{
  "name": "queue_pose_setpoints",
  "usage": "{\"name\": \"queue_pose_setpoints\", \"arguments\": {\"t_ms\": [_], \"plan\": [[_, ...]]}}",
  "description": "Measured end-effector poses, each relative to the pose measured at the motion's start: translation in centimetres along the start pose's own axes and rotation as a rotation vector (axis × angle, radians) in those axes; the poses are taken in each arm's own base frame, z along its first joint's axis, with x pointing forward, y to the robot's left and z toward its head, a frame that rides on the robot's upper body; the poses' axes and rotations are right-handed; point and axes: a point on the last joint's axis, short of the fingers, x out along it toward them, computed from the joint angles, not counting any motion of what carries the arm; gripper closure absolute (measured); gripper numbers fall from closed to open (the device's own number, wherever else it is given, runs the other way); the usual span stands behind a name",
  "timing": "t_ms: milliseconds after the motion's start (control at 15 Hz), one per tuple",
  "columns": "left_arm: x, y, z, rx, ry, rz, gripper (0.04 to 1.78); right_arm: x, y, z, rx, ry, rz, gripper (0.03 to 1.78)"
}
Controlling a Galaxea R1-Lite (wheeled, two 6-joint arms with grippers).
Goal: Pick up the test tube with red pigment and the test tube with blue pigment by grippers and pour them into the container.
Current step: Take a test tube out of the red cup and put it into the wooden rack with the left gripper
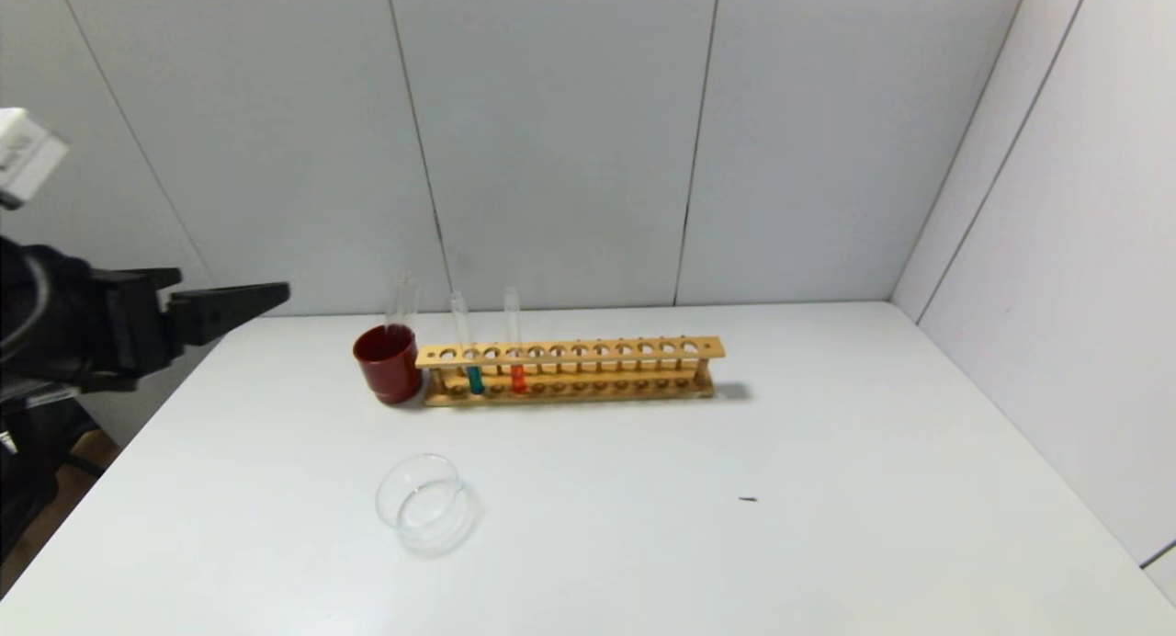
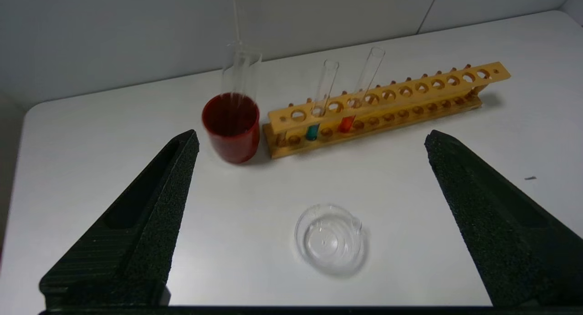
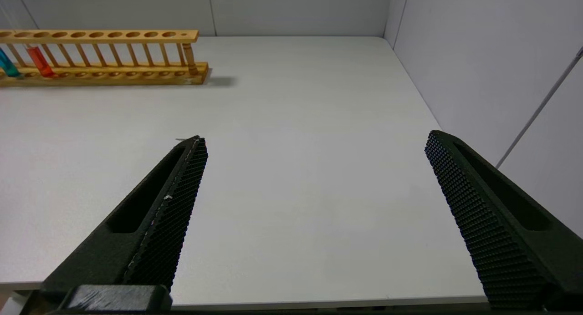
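The test tube with blue pigment (image 1: 472, 365) and the test tube with red pigment (image 1: 515, 360) stand upright side by side near the left end of a wooden rack (image 1: 588, 368). The clear glass container (image 1: 421, 500) sits on the table in front of them, empty. My left gripper (image 1: 262, 298) hovers high off the table's left edge, well left of the rack. In the left wrist view it (image 2: 312, 137) stands wide open, with the container (image 2: 330, 238), the blue tube (image 2: 314, 124) and the red tube (image 2: 350, 117) beyond it. My right gripper (image 3: 314, 139) is open over the bare near right of the table.
A dark red cup (image 1: 389, 364) holding colourless tubes (image 1: 401, 303) stands against the rack's left end. A small dark speck (image 1: 747, 499) lies right of centre. White walls close the back and right sides of the white table (image 1: 827, 526).
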Motion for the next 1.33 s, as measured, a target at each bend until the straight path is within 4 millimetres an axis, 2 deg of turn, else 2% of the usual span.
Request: {"name": "queue_pose_setpoints", "arguments": {"t_ms": [267,533,733,933,1333], "plan": [[8.9,-0.4,-2.0,-0.031,0.036,-0.057,0.07,0.0,0.0,0.0,0.000,0.000,-0.001,0.06],[14.9,-1.3,-4.7,-0.028,0.034,-0.001,0.07,0.0,0.0,0.0,-0.001,0.000,0.000,0.06],[17.4,-1.3,-6.5,-0.034,0.084,0.020,0.07,0.0,0.0,0.0,0.000,0.000,0.000,0.06],[19.0,-1.6,-7.9,-0.033,0.125,0.010,0.07,0.0,0.0,0.0,0.000,0.000,0.000,0.06],[21.5,-1.9,-9.1,-0.029,0.128,0.024,0.07,0.0,0.0,0.0,0.000,0.000,0.000,0.06]]}}
